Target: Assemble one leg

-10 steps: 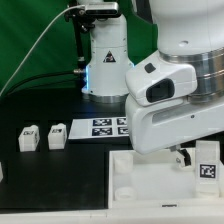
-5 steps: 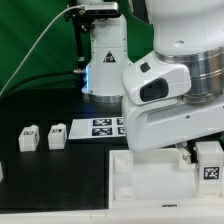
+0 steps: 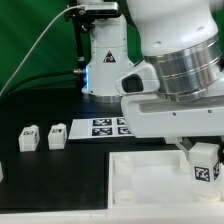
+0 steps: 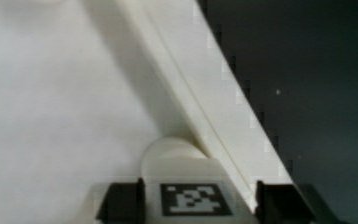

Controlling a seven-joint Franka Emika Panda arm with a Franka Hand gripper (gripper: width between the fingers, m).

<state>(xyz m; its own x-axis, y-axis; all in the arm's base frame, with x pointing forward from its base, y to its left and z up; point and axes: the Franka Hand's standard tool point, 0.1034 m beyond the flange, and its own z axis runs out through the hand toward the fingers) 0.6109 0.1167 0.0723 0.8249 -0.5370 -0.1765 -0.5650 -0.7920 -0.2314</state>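
The robot's fingers (image 4: 123,205) grip a white tagged leg (image 3: 205,162) over the edge of a large white panel (image 3: 150,175) lying on the black surface (image 3: 50,185).

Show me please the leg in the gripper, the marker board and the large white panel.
Leg (image 3: 204,168): exterior view, its tagged face.
Marker board (image 3: 104,126): exterior view, its tagged top surface.
White panel (image 3: 152,180): exterior view, its bare top.

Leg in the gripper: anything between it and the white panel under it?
Nothing visible. The gripper is shut on the leg at the edge of the white panel; the wrist view shows the panel's raised rim by it. Contact cannot be told.
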